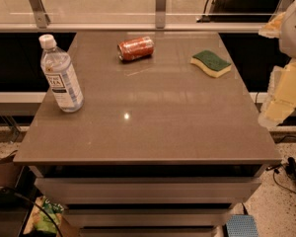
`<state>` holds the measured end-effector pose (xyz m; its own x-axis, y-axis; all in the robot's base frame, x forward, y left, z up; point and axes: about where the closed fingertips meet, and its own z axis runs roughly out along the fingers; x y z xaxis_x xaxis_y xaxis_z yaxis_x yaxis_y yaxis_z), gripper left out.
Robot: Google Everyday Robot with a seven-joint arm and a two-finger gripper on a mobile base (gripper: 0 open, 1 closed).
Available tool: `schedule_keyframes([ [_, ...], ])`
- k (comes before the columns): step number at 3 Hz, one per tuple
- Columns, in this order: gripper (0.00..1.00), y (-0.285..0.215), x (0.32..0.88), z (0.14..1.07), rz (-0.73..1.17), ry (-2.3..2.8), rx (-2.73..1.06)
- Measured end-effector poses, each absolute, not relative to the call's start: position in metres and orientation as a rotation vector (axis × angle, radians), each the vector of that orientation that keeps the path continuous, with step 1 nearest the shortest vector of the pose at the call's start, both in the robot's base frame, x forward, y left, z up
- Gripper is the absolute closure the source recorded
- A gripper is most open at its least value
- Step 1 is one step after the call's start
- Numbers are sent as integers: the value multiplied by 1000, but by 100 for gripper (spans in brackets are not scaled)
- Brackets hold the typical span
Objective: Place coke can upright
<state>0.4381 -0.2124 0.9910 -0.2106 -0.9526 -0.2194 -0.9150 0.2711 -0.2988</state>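
Coke can [135, 48]: red aluminium cylinder, silver rim, lying on side at 12 o'clock on surface [148, 127], which is smooth, glossy, grey-brown, rectangular. Clear plastic bottle [61, 75], white cap, standing upright at 10 o'clock. Sponge [211, 63], green scouring face over yellow foam, lying flat at 2 o'clock. Hand [269, 75] hovering at 3 o'clock, off surface edge; pale yellow translucent fingers [283, 93] standing apart, gripping nothing.

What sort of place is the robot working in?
Likely an office break area: a counter over drawers, a glass railing behind, with a sponge, water bottle and coke can lying on its side. The gripper hangs off the counter's right edge.
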Motion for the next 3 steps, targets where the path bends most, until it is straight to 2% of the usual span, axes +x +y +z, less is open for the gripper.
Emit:
schedule_keyframes([
  [3,0,-203,466,1012,-263,2109,-1729],
])
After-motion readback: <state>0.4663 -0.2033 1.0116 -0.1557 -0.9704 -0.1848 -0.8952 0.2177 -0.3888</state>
